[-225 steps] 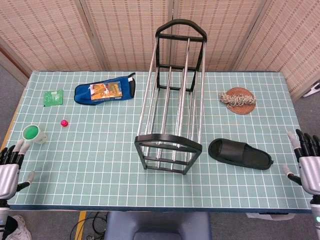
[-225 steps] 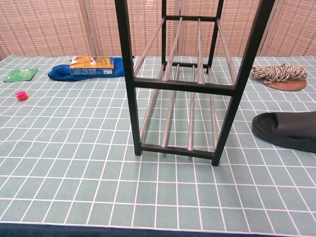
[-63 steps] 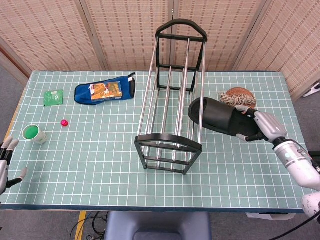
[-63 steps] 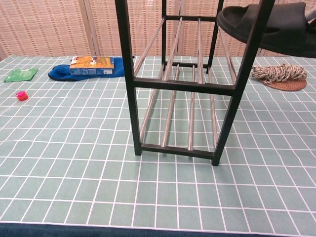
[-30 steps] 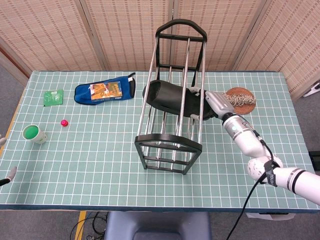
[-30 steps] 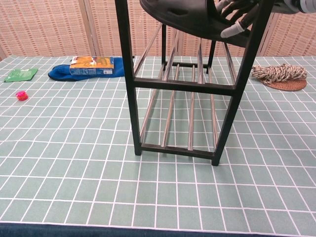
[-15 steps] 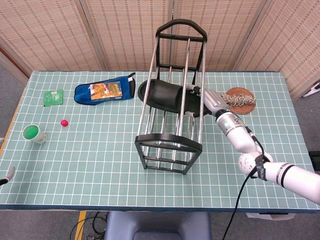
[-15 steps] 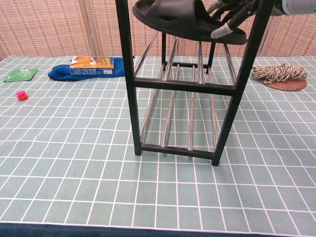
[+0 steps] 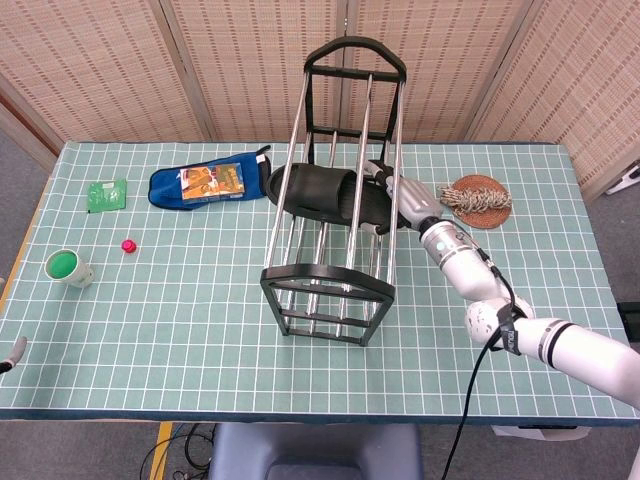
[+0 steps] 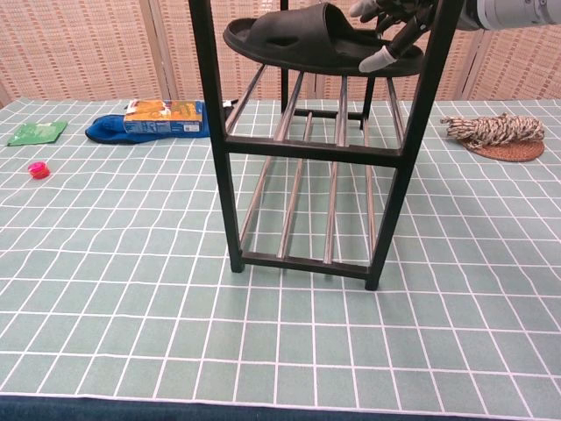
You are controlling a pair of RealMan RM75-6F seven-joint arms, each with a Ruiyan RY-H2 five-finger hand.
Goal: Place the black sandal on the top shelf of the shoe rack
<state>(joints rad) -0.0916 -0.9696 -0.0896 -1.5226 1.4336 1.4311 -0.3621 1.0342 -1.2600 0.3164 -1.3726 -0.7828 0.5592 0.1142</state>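
Note:
The black sandal (image 9: 312, 190) lies across the chrome bars of the shoe rack's (image 9: 327, 285) middle shelf, toe pointing left. My right hand (image 9: 400, 203) grips its heel end from the right side of the rack. In the chest view the sandal (image 10: 298, 35) sits on the middle bars of the rack (image 10: 307, 147), with my right hand (image 10: 390, 26) at its heel and one fingertip (image 10: 379, 58) along the sole's edge. Only a fingertip of my left hand (image 9: 10, 352) shows at the table's near left edge.
A blue pouch with an orange packet (image 9: 210, 182), a green packet (image 9: 106, 195), a small pink object (image 9: 128, 245) and a green-topped cup (image 9: 66, 267) lie on the left of the table. A rope coil on a round mat (image 9: 476, 198) sits right of the rack.
The right hand has carried the sandal further left and put it onto the middle bars. The whole rack has shifted a little to the left.

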